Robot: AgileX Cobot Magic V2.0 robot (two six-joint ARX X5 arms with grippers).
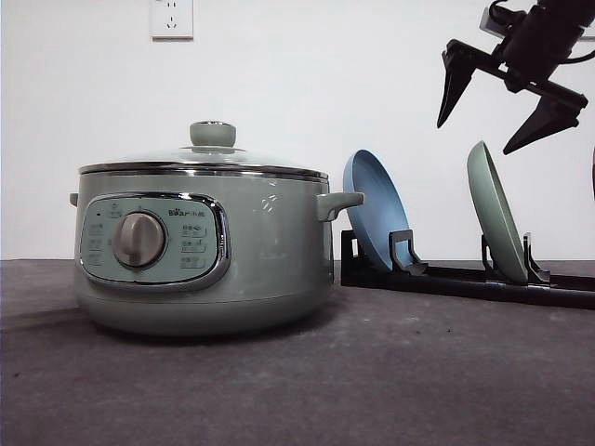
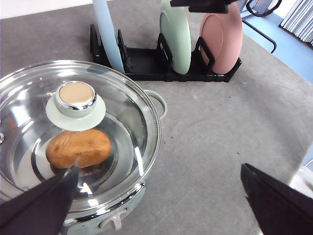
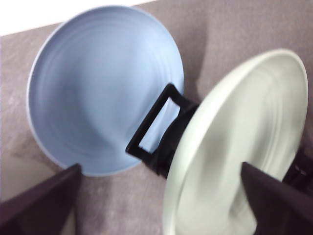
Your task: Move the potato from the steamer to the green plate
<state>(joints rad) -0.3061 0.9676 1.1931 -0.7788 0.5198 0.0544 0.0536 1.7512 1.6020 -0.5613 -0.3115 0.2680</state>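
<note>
- I see the potato (image 2: 78,148) inside the steamer (image 1: 200,255), under the closed glass lid (image 2: 73,132).
- Green plate (image 1: 495,223) stands on edge in the black rack (image 1: 465,274), w/ blue plate (image 1: 376,209) beside it.
- My R gripper (image 1: 507,102) hangs above green plate, fingers spread wide, empty.
- L gripper (image 2: 156,196) over steamer, also wide, empty.

The right gripper (image 1: 509,100) is hanging high at two o'clock in the front view, jaws spread wide, tilting downward. The left gripper (image 2: 161,205) is gaping wide too.
</note>
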